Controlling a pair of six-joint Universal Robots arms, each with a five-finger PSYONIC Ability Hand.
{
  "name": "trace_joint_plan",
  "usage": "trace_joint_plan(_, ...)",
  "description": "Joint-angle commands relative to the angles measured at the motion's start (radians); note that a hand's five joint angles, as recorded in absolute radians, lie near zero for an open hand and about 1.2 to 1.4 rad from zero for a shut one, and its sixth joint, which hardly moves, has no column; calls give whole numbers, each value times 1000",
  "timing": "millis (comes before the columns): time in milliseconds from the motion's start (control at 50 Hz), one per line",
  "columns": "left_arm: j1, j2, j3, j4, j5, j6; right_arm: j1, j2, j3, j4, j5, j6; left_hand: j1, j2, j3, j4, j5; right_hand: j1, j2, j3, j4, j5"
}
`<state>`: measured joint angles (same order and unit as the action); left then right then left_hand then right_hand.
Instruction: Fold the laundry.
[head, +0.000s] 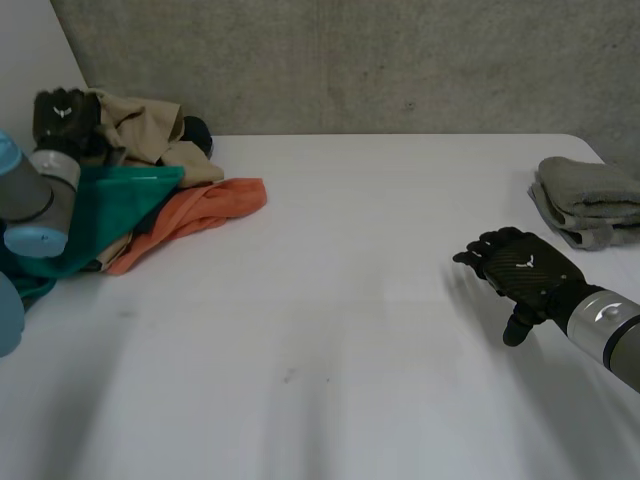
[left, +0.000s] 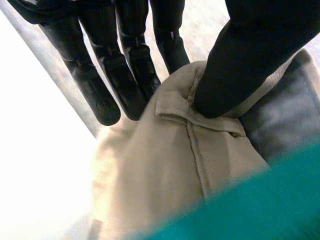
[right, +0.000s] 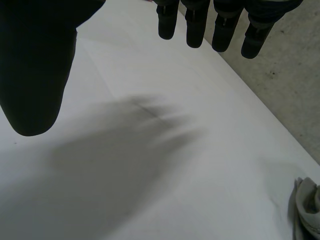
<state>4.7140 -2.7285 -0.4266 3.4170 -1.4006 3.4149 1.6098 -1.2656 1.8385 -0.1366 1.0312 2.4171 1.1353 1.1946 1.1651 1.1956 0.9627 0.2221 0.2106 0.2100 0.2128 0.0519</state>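
A laundry pile lies at the table's far left: a beige cloth (head: 140, 125) on top, a green cloth (head: 115, 200) below it and an orange cloth (head: 200, 215) trailing toward the middle. My left hand (head: 65, 120) moves fast above the pile's back. In the left wrist view its thumb (left: 250, 60) presses a hemmed fold of the beige cloth (left: 170, 165) against the fingers (left: 100, 85) behind it, with the green cloth (left: 260, 210) beside. My right hand (head: 520, 270) hovers open over bare table at the right, its fingers (right: 195, 25) straight and holding nothing.
A folded grey cloth (head: 590, 200) rests at the table's right edge, and its corner (right: 307, 205) lies behind my right hand. A dark item (head: 197, 130) peeks out behind the pile. A concrete wall (head: 400, 60) runs behind the white table (head: 350, 300).
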Motion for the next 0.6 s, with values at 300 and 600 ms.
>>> trace_joint_plan(300,-451,811,-601,156,-44,-367,1,-144,-128,-3,125,250,261,202,231,201,259,-48,-36,-35,-38,-52)
trace_joint_plan(600,-802,595,-747,-1,-43,-414,-11,-183,-136,-1,129,290,-80,-139,-110,-140,-82,-48,-36,-35,-38,-52)
